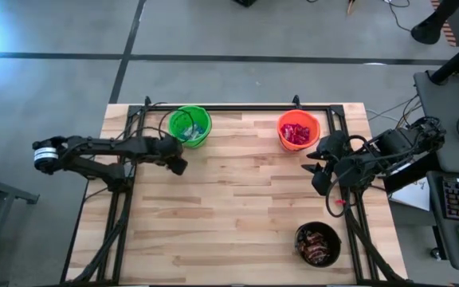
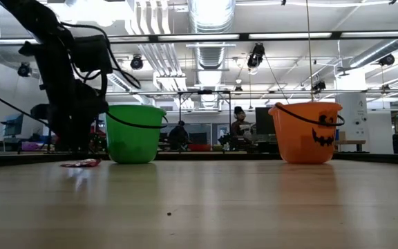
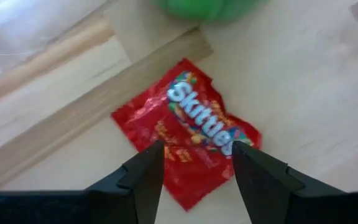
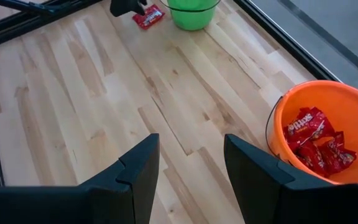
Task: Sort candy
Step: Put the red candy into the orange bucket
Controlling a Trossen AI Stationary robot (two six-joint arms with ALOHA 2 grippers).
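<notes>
Left arm stretched level across the worktop's (image 1: 237,207) left edge, wrist pointing toward the centre, left gripper (image 1: 179,166) low over the boards just beside the green bucket (image 1: 190,126) near the far-left corner. Fingers (image 3: 145,177) part open, gripping nothing, poised over one flat red packet (image 3: 188,140) lying flat on the wood close to the green bucket's base. From the left wrist view, both finger tips overlapping the packet's near edge; contact with it not discernible. From the low view, same packet (image 2: 80,164) flat on the boards to the side of the green bucket (image 2: 134,133), dark arm links rising above it.

Right arm folded back over the worktop's right edge, elbow bunched outside the frame rail, right gripper (image 1: 319,170) raised just inside that edge, angled toward the far-left corner. Fingers (image 4: 135,171) part open, empty, only bare boards between them.

More red packets (image 4: 316,140) heaped inside the orange bucket (image 1: 298,131) near the far-right corner. Dark brown bars (image 1: 317,245) piled in the black bucket (image 1: 318,243) near the near-right corner. Light-coloured contents (image 1: 191,127) in the green bucket, kind not discernible.
</notes>
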